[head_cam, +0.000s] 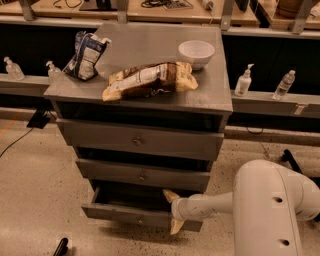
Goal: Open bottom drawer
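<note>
The bottom drawer point(120, 214), lowest in the grey chest point(150, 142) and standing partly out, looks like rigid, fairly light wood that should slide stiffly, best pulled by its front edge, which the gripper point(170, 212) straddles with fingers spread

you're facing a speckled pale floor point(40, 200), a grey dresser point(150, 45) mid-room, wooden workbenches point(60, 7) behind it and a low grey ledge point(270, 102) carrying pump bottles point(243, 82). the gripper point(172, 214) sits low at the dresser's right front.
</note>
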`<state>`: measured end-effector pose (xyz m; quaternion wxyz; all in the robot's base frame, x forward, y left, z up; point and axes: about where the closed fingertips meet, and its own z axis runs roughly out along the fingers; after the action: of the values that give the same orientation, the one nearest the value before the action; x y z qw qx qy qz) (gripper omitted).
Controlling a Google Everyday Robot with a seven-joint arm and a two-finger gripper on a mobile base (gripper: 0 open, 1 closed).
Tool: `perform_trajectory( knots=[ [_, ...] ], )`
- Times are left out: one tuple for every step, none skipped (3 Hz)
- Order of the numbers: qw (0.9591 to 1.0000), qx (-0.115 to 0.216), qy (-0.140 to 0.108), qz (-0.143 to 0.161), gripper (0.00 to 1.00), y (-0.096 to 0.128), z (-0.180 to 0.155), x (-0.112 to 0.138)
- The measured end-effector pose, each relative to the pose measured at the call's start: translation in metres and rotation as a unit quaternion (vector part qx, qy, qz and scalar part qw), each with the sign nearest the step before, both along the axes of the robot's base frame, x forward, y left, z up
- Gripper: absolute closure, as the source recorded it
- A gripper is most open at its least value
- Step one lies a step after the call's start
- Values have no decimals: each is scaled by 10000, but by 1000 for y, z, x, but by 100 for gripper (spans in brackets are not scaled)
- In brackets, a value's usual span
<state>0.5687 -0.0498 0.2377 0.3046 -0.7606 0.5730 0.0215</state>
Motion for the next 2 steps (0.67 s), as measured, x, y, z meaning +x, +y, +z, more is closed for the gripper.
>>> perform_trajectory(
  knots=[
    [10000,8,-52,67,3,2,7,9],
    [9999,6,87,68,25,2,-2,12]
  ],
)
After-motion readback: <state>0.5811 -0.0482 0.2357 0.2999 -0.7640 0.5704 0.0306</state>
